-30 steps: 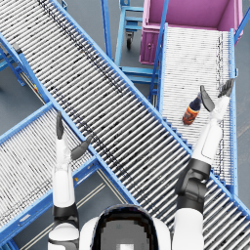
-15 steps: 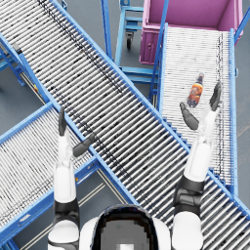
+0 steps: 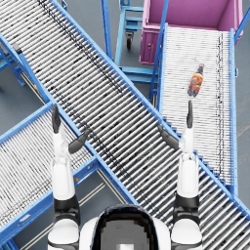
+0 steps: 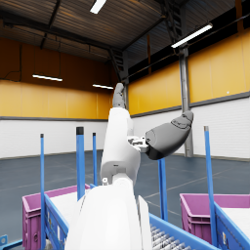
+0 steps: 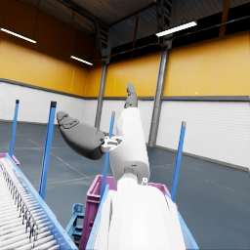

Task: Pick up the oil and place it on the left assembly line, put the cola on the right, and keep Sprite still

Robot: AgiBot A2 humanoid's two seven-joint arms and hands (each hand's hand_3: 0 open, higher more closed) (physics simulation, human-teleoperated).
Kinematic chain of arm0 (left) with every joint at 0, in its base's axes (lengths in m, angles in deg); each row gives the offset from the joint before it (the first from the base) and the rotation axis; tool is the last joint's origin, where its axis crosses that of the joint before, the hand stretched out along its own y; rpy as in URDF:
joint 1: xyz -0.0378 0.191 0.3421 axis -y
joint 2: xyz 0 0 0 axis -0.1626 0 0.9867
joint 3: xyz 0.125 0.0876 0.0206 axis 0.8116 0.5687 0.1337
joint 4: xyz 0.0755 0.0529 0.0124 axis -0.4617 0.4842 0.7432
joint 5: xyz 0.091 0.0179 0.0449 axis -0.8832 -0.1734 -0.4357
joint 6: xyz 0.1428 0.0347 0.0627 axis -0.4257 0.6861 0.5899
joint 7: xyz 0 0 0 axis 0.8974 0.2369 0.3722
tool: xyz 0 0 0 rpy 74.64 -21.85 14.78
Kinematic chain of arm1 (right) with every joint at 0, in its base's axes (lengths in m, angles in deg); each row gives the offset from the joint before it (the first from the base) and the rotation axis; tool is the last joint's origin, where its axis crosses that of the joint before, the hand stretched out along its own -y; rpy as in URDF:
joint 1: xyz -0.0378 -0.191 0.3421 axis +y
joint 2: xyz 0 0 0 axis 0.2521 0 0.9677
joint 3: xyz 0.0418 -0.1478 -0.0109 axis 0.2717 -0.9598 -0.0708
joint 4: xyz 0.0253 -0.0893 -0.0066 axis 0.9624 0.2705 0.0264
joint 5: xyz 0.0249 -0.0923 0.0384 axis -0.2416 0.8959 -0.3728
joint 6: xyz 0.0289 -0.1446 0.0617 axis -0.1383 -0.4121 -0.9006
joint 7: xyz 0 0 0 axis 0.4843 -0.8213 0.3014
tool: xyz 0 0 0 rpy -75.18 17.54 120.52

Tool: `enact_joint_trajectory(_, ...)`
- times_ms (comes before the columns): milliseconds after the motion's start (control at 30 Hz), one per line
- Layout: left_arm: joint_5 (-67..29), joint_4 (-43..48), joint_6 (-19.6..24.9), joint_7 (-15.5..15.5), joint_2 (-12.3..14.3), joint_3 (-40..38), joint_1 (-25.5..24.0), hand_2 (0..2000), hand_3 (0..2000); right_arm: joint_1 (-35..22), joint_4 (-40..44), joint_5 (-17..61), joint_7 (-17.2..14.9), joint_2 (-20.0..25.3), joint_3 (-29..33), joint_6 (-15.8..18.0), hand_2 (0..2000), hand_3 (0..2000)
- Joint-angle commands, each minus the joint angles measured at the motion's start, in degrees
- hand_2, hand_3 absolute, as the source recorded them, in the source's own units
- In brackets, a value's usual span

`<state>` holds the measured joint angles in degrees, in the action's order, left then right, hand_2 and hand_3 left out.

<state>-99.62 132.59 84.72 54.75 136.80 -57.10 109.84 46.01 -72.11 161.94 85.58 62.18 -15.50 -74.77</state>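
The cola [image 3: 196,81] lay on the right line [image 3: 215,122], its cap toward the pink bin [image 3: 195,14] at the far end. The right hand [image 3: 184,139] was open and empty, fingers spread, near the cola but clear of it. The left hand [image 3: 61,139] was also open and held nothing, raised over the edge where the middle line [image 3: 97,88] met the left line [image 3: 24,156].
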Motion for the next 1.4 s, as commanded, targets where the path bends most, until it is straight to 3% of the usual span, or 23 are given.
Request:
enact_joint_trajectory(33,0.56,-0.03,-0.12,-0.12,-0.23,0.32,-0.41,0,0,0.31,-0.03,-0.61,-0.12,-0.16,-0.25,0.12,0,0)
enact_joint_trajectory(767,25.68,-0.53,-5.31,-5.3,-11.48,13.7,-11.8,0,0,11.96,-4.49,-28.08,-5.31,-8.71,-10.81,5.25,0,0)
enact_joint_trajectory(1400,27.63,-0.57,-5.71,-5.7,-12.31,14.75,-12.61,0,0,12.81,-4.84,-30.21,-5.72,-9.34,-11.63,5.64,0,0)
